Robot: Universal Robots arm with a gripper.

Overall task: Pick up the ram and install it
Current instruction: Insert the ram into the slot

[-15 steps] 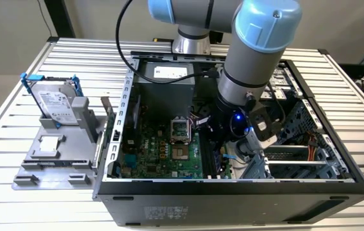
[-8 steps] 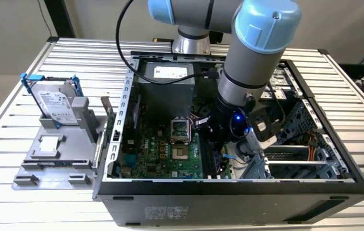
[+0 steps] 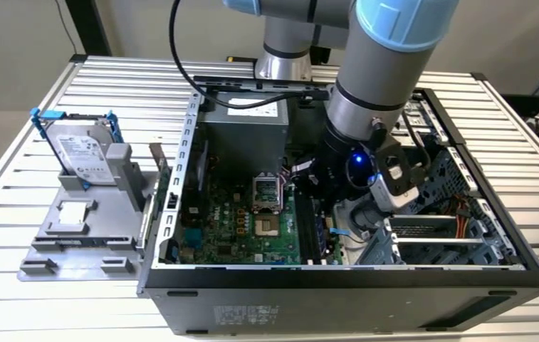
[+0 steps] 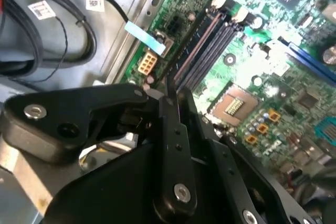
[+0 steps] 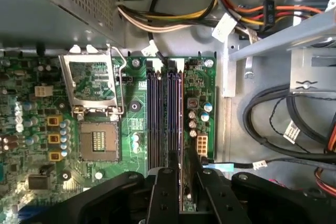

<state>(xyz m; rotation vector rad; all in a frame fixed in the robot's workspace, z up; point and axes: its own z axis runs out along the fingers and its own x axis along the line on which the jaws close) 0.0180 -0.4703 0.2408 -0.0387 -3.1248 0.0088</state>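
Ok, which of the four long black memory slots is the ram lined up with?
The outermost long black slot, nearest the small white connector and farthest from the square processor socket; the dark green ram stick runs along it.

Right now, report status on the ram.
Gripper open around ram. Ram edge-on over the slots, at the outermost one. Cables lie beside the board, apart from the slots.

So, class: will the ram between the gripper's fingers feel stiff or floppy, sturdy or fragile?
Probably stiff: the ram looks straight, standing edge-on between the gripper's fingers. Likely light, being a thin flat board. Possibly fragile: its chips sit bare, so sideways force above the slots might harm it.
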